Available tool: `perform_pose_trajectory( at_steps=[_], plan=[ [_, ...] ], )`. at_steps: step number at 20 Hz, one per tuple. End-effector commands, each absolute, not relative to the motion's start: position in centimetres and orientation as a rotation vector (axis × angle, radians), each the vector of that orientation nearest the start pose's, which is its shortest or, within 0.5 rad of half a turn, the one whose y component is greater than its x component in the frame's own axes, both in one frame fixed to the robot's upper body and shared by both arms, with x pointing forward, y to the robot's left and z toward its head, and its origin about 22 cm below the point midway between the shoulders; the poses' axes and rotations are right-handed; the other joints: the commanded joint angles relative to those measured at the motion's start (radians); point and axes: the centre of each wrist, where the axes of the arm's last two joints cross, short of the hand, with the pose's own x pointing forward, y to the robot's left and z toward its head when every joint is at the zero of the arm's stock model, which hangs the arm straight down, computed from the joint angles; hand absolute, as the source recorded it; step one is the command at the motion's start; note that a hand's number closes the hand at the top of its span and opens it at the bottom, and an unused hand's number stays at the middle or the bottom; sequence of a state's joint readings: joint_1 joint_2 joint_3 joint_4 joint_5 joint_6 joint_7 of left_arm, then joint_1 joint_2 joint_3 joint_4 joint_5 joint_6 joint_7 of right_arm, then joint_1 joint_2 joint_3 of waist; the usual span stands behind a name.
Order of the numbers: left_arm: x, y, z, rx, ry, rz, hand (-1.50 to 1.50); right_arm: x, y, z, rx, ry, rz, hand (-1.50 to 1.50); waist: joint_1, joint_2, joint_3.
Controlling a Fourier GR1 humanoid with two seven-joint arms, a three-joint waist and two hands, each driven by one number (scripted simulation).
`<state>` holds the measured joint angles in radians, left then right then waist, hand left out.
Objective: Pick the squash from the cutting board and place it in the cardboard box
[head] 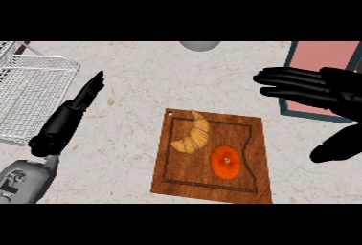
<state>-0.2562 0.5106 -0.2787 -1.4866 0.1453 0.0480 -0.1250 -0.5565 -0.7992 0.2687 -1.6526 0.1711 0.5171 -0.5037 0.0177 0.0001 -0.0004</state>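
Pale marbled counter (134, 91) fills view; no readable writing anywhere. Wooden cutting board (212, 189) at centre, orange squash (225, 161) lying on it, croissant (192, 133) just beside squash. Box with pink interior (322, 55) up-right of board. White wire rack (32, 86) far left. Right hand (311, 88) fingers straight, above-right of board, holding nothing. Left hand (71, 117) left of board, fingers extended, empty.

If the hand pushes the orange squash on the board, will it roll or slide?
The squash looks round and smooth, so it probably rolls. The croissant lies close beside it and might be bumped. The cutting board seems flat, offering little stop.
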Motion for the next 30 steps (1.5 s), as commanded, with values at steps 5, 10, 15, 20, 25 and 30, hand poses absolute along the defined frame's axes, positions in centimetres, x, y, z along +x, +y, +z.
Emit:
perform_pose_trajectory(
  at_steps=[5,10,15,20,25,30],
  plan=[
    [29.8,26.6,7.0,0.117,-1.738,-0.543,0.00,27.3,-21.0,21.1,-0.086,-1.734,2.078,-1.50,-0.021,-0.004,0.000],
    [28.8,26.2,6.8,0.098,-1.737,-0.528,0.00,24.4,-19.1,20.9,-0.226,-1.642,2.166,-1.50,-0.017,-0.004,0.000],
    [28.8,27.1,6.7,0.092,-1.745,-0.538,0.00,22.2,-17.9,20.9,-0.303,-1.522,2.184,-1.50,-0.019,-0.002,0.000],
    [29.3,26.2,7.4,0.102,-1.756,-0.528,0.00,21.4,-16.9,19.9,-0.275,-1.474,2.169,-1.50,-0.018,-0.001,0.000],
    [29.3,26.8,9.1,0.096,-1.748,-0.530,0.00,19.9,-15.4,18.1,-0.382,-1.465,2.168,-1.50,-0.017,-0.002,0.000],
    [29.1,26.7,8.9,0.088,-1.759,-0.531,0.00,21.8,-14.5,16.1,-0.421,-1.478,2.164,-1.50,-0.014,0.000,0.001]
  ],
)
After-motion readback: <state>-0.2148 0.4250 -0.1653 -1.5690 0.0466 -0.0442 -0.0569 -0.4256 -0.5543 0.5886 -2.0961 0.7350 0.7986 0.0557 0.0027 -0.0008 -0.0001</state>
